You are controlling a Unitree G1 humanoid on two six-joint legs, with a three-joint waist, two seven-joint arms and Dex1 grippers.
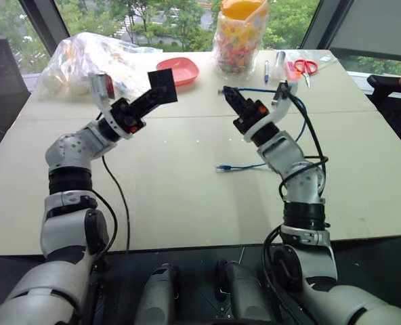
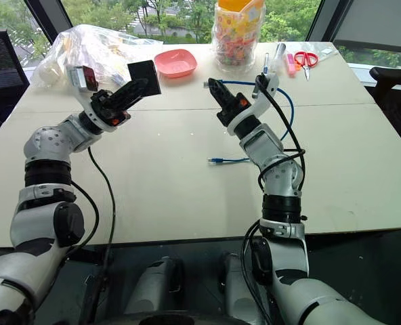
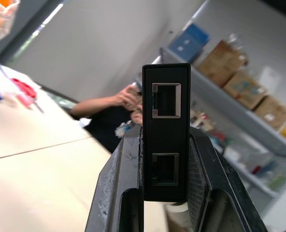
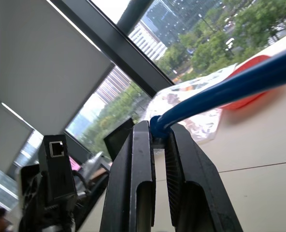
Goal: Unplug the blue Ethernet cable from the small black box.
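Note:
My left gripper (image 1: 150, 100) is shut on the small black box (image 1: 163, 86) and holds it raised above the table. In the left wrist view the box (image 3: 166, 130) stands between the fingers (image 3: 116, 188), and both of its ports are empty. My right gripper (image 1: 229, 96) is shut on the blue Ethernet cable (image 1: 302, 128) near one end, a gap away from the box. The cable (image 4: 230, 84) comes out between the fingers (image 4: 133, 183) in the right wrist view. It loops behind the right arm, and its other plug (image 1: 222, 167) lies on the table.
At the back of the beige table (image 1: 187, 203) are a red bowl (image 1: 179, 70), a crumpled plastic bag (image 1: 85, 61), a jar of colourful snacks (image 1: 240, 34), pens (image 1: 267, 68) and red scissors (image 1: 306, 66). A person (image 3: 109, 106) sits beyond the table's far right side.

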